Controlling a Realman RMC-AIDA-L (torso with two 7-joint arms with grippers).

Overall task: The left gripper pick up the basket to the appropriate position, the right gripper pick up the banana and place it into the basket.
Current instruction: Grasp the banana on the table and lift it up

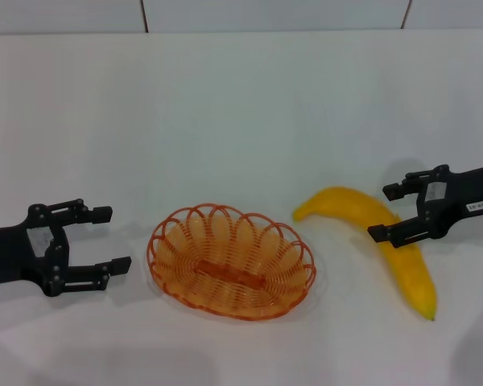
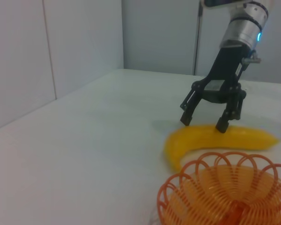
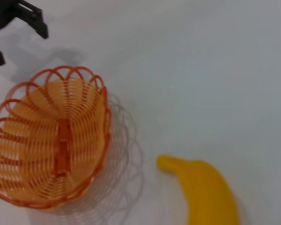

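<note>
While left gripper (image 1: 105, 239) sits open just left of basket (image 1: 231, 260), not touching, right gripper (image 1: 392, 211) hangs open over banana's (image 1: 386, 241) middle. Risk: smooth curved banana rolls if jaws close off-centre.

A: The shallow oval wire basket (image 1: 231, 261) is orange, with a scalloped looped rim and woven ribs running to a flat base.

B: And the long curved banana (image 1: 386, 241)?

A: Plain bright yellow, unmarked. Both two-fingered claws, left gripper (image 1: 106, 239) and right gripper (image 1: 388, 212), are black with small white labels. The smooth worktop (image 1: 241, 112) is white.
</note>
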